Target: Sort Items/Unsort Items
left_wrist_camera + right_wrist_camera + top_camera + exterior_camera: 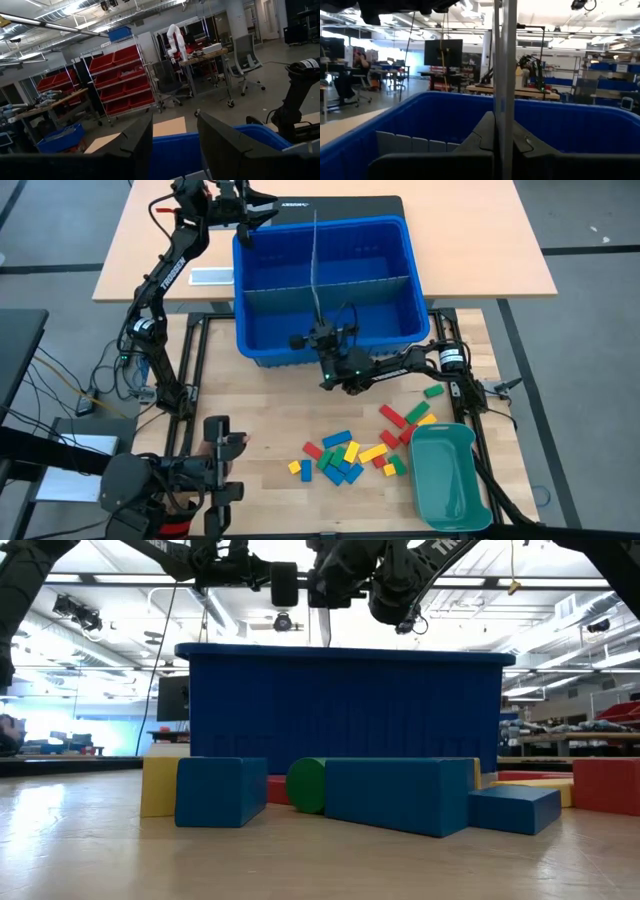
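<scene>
still early, by the look of it: blue bin (325, 290) holds no blocks, only a grey cross divider (330, 284). red, yellow, green and blue blocks (345, 457) scattered loose on the wooden table (270, 395) near the bin, left of the teal tray (449, 476); small, rectangular, unsorted. right gripper (318, 338) over the bin's near wall, pinched on the upright divider sheet (502, 75). left gripper (255, 215) above the bin's far left corner, fingers (135, 142) parted, holding nothing.

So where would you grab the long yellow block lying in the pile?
Take the yellow block across its narrow width near the middle, coming straight down from above. It lies flat and slanted, its long sides mostly free, though neighbouring blocks crowd one end.
</scene>
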You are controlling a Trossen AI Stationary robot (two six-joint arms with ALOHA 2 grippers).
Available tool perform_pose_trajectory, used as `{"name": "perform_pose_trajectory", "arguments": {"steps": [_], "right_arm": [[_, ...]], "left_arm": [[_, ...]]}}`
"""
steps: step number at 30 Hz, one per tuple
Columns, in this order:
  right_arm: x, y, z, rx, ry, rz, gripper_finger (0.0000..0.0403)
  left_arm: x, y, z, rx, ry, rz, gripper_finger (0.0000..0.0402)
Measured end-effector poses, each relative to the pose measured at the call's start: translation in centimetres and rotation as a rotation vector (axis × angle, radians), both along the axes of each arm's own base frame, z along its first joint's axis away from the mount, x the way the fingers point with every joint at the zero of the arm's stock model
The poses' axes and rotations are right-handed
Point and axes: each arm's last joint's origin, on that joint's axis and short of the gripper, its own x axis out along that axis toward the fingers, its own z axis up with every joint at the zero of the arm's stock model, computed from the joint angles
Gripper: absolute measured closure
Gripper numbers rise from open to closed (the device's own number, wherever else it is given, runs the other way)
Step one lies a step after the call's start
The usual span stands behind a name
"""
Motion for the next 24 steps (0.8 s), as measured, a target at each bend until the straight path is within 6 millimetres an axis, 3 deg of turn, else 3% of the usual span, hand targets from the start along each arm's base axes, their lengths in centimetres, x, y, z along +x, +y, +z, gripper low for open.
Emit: {"name": "perform_pose_trajectory", "arguments": {"steps": [10,24], "right_arm": [[-0.3,0.5,0.8,-0.119,0.004,0.060,0.0403],[-0.5,-0.8,0.7,-0.099,0.000,0.017,0.0403]], "left_arm": [[0.0,0.0,0.0,0.000,0.000,0.000,0.0239],[0.0,0.0,0.0,0.000,0.000,0.000,0.0239]]}}
